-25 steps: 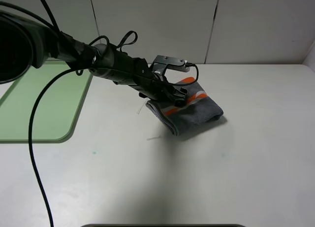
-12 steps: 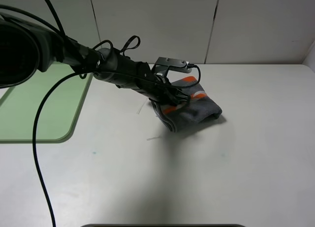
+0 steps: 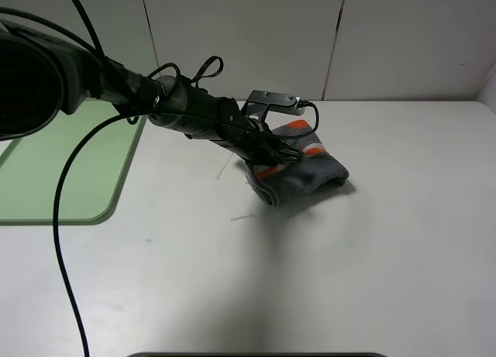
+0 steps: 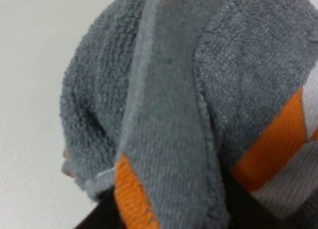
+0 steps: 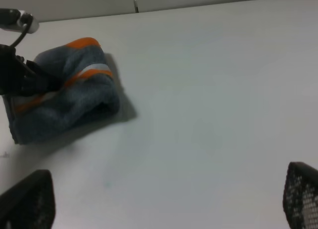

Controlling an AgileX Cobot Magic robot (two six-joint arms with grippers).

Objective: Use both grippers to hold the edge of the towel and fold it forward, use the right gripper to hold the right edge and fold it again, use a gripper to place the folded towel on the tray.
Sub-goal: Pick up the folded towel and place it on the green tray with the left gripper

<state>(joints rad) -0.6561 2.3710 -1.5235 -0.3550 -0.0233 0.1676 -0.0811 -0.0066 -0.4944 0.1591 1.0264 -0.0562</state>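
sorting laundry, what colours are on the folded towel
Dark grey towel with orange and white stripes, clearest in the left wrist view.

- Two black mesh-textured fingertips [image 5: 302,194] of the right gripper [image 5: 164,201] at the frame's lower corners, spread wide, nothing between them.
- Well ahead of that gripper, a folded grey towel [image 5: 64,107] with orange and white stripes, lying on the white desk [image 5: 213,100].
- At the towel's left end, the other arm's black left gripper [image 5: 30,82] touching the cloth.
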